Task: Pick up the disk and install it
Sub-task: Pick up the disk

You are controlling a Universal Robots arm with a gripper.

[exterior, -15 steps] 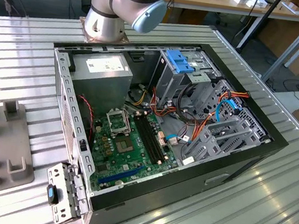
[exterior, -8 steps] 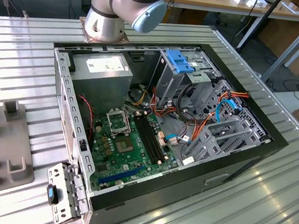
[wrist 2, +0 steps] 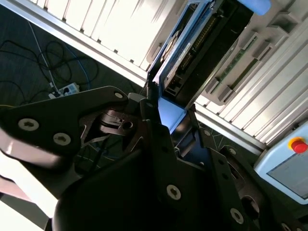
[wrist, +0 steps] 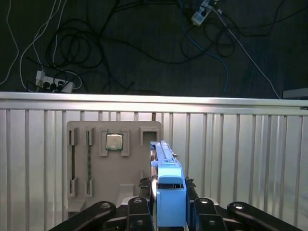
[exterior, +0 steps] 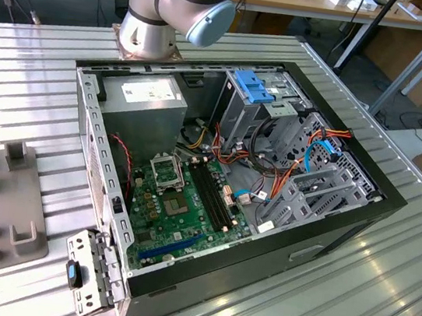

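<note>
My claw (wrist: 169,214) grips the disk (wrist: 165,163) edge-on, over the grey tray's (wrist: 96,178) edge. Open ribbed bench (wrist: 240,159) lies beside, its rim beyond.

Open computer case (exterior: 326,225) on the ribbed metal counter (exterior: 31,93), green motherboard (exterior: 180,212) showing; below me a beige tray (wrist: 130,163) holds a processor chip (wrist: 113,142); cables (wrist: 72,45) tangle on the dark floor (wrist: 144,62).

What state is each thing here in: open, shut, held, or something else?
Case: open, lying on its side, side panel off.
Gripper: shut on the disk.
Disk: held on edge between the fingers.
Chip: seated in a pocket of the tray.
Memory stick: lying in a tray slot.
</note>
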